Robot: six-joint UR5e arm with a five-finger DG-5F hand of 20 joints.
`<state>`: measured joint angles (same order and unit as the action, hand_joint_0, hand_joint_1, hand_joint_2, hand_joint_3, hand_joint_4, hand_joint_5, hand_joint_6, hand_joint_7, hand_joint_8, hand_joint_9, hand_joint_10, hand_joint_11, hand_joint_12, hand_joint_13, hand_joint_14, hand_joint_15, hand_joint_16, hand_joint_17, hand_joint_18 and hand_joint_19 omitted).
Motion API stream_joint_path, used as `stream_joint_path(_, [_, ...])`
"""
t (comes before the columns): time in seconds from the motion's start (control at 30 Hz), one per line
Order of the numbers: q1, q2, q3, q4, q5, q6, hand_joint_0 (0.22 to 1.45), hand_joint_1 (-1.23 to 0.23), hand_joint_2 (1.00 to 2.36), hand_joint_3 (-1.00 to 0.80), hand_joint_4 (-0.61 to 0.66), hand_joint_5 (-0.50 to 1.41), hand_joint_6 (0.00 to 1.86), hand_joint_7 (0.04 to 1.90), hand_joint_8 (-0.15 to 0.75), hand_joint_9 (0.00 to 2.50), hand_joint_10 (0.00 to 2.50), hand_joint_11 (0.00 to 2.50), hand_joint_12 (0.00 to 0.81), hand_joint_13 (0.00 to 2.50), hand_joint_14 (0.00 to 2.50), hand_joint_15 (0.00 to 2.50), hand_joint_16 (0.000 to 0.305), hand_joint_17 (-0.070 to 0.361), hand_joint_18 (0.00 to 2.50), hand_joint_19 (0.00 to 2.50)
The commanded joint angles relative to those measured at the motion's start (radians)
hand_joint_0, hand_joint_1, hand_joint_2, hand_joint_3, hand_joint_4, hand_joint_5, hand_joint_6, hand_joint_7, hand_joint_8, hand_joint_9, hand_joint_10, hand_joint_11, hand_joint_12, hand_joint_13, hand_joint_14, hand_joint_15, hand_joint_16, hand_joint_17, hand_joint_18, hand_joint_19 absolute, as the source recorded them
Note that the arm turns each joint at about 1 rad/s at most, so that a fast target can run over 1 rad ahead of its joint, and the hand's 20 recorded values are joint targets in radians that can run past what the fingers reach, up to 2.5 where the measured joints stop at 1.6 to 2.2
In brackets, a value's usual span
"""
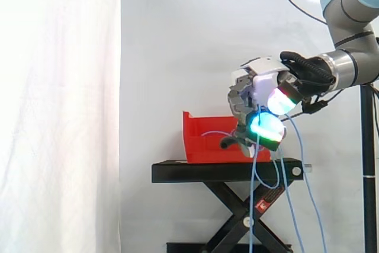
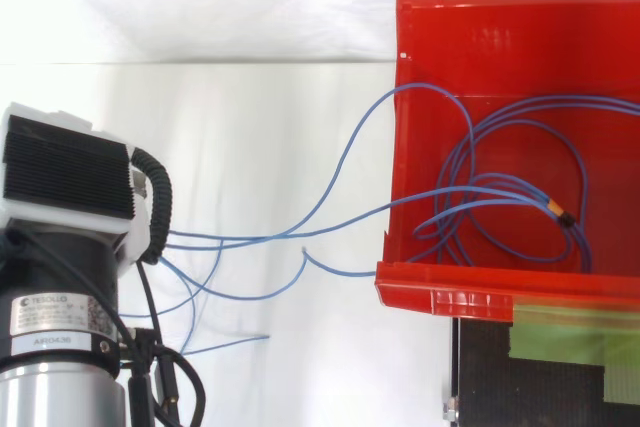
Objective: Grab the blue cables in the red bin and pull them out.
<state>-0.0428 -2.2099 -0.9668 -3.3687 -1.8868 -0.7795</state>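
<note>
The red bin [image 1: 201, 145] stands on a black stand [image 1: 225, 171]. My hand [image 1: 254, 90] hovers just off and above the bin's right end, fingers curled, green and cyan pads glowing. Thin blue cables [image 1: 253, 194] run from inside the bin up to the hand and dangle from it past the stand's edge. In the top view the hand [image 2: 65, 172] is at the left, apart from the bin [image 2: 440, 287]. Several strands of blue cable [image 2: 470, 190] cross the bin's wall and converge under the hand. Loose loops still lie coiled on the bin floor.
The stand rests on black scissor legs [image 1: 237, 217]. A white curtain hangs behind. Green tape [image 2: 570, 332] marks the stand top beside the bin. The arm [image 1: 355, 22] comes in from the upper right, next to a dark pole [image 1: 368, 170].
</note>
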Motion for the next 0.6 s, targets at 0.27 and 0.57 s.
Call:
stream_joint_path(0.27, [-0.002,-0.001,0.000,0.002,-0.011,0.000,0.84,-0.89,1.00,-1.00,0.07,0.43,1.22,0.44,0.186,1.03,0.99,1.59,0.283,1.34,0.01,1.57,0.046,0.103,0.75,0.71])
stream_joint_path(0.57, [-0.003,0.001,0.013,0.002,-0.043,-0.002,0.91,-0.89,1.00,-1.00,0.07,0.42,1.28,0.42,0.187,1.03,1.00,1.60,0.277,1.36,0.01,1.57,0.045,0.101,0.77,0.69])
